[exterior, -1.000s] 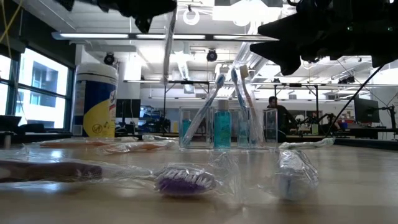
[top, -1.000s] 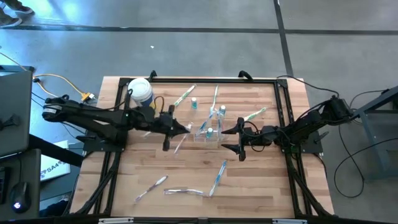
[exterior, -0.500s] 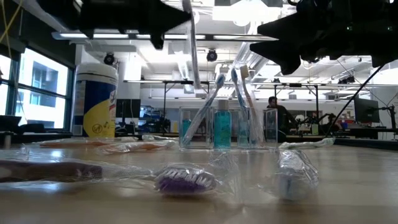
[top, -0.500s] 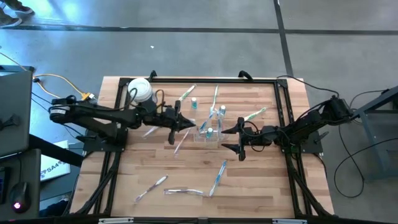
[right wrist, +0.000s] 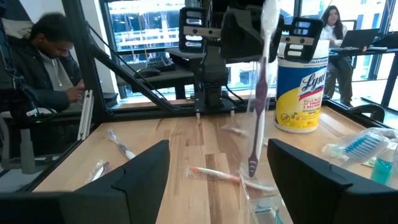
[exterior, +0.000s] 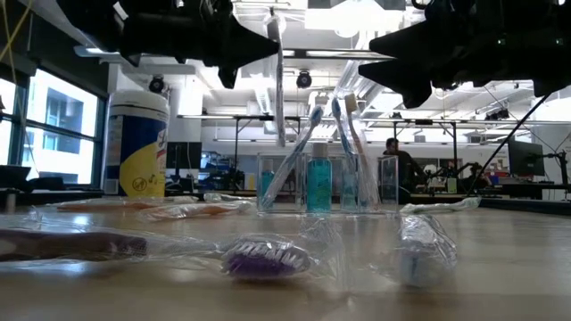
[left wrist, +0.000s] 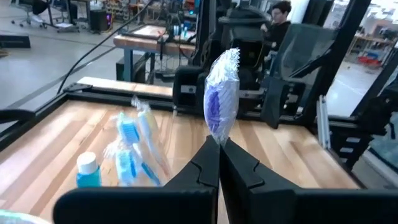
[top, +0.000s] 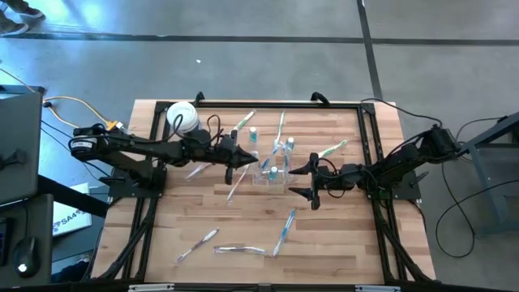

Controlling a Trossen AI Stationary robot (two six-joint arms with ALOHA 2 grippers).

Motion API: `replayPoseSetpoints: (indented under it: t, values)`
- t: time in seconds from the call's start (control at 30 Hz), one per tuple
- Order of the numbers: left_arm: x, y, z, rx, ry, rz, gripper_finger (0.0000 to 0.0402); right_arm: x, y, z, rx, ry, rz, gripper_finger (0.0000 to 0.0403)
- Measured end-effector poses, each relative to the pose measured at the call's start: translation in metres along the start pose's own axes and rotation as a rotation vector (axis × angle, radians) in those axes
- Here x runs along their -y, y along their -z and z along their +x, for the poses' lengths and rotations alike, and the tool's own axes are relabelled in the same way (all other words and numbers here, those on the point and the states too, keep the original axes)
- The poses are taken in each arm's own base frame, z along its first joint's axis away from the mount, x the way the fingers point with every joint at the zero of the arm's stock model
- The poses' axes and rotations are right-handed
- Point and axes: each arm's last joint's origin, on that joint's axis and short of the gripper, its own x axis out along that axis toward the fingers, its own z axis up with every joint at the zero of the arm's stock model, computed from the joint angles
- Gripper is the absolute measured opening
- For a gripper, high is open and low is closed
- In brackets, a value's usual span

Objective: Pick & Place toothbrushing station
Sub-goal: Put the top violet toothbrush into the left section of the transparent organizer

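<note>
Your left gripper (left wrist: 219,144) is closed on a wrapped purple toothbrush (left wrist: 221,96), hanging just beside the toothbrushing station (top: 272,171) mid-table; your right gripper (top: 302,181) waits open, empty, near its other side. The toothbrush looks light, and its wrapper probably slippery, so grip the stiff handle firmly. The clear station looks easy to tip.

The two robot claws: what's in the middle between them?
In the high view, the clear toothbrushing station with its toothbrushes stands between the left gripper, shut on a wrapped toothbrush, and the open right gripper.
</note>
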Motion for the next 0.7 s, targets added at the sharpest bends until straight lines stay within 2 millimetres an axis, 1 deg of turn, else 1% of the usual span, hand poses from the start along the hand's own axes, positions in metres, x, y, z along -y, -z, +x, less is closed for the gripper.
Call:
replayPoseSetpoints:
  t: [0.1,0.3,0.6,0.7]
  values:
    - [-0.001,0.001,0.0,-0.008,-0.041,0.014,0.0001,0.0,0.0,0.0,0.0,0.0,0.0,0.0262]
    - [-0.002,0.004,0.0,-0.032,-0.048,0.014,0.0,0.0,0.0,0.0,0.001,0.0,0.0,0.0262]
    - [-0.007,0.027,0.016,-0.09,-0.054,-0.017,0.0,0.0,0.0,0.0,0.003,0.0,0.001,0.0262]
    - [-0.008,0.03,0.018,-0.088,-0.054,-0.021,0.0,0.0,0.0,0.0,0.003,0.0,0.001,0.0262]
